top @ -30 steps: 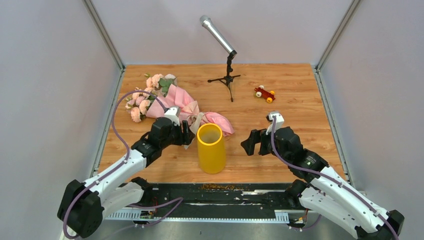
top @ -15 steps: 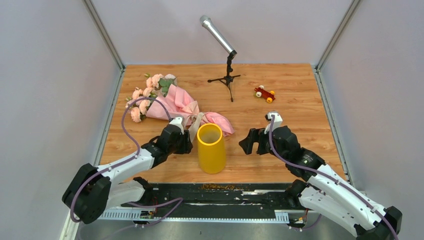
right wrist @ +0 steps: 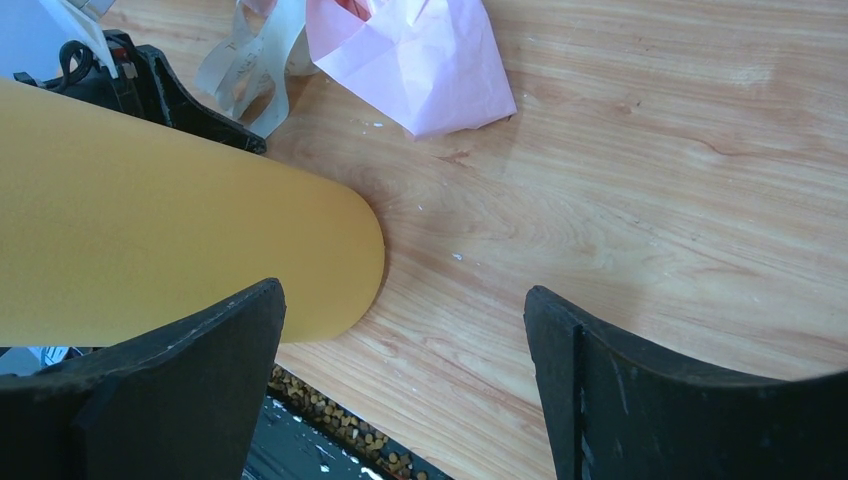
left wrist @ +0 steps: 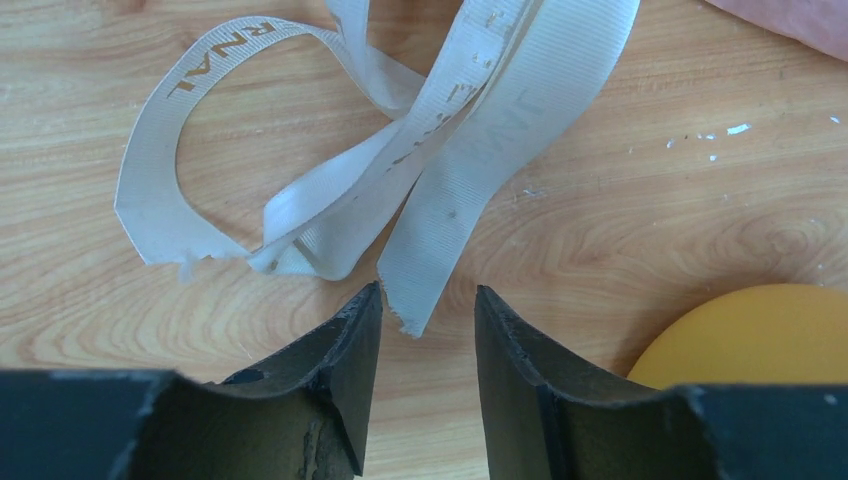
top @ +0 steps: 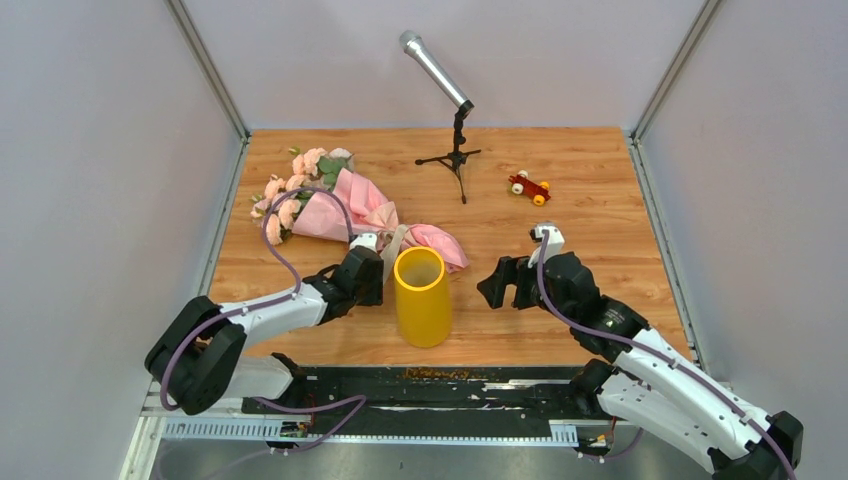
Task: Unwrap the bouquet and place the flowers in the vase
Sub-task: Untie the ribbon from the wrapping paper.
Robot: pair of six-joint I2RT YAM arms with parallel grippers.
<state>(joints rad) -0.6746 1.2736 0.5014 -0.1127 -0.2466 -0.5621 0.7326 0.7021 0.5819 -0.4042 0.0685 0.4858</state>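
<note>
– Bouquet (top: pixel 345 205): where does it lie for you?
– On the worktop (top: pixel 500 335), behind the vase (top: pixel 422 295) and to its left. It is not unwrapped yet: crumpled pale pink paper, the flowers (top: pixel 305 160) spilling from the end farthest from the vase, the beige ribbon (left wrist: pixel 500 110) trailing loose toward it.
– What has just changed?
– Your left arm (top: pixel 270 312) has come down just left of the vase, and its jaws have narrowed. They are not closed; one ribbon tail lies between the tips, not pinched.
– Meaning?
– You look set to pull the tie, I'd judge. Unwrapping has hardly begun, and the vase holds no flowers.
– And right of the vase?
– Your right arm (top: pixel 650 350) hovers, jaws wide apart, holding nothing.
</note>
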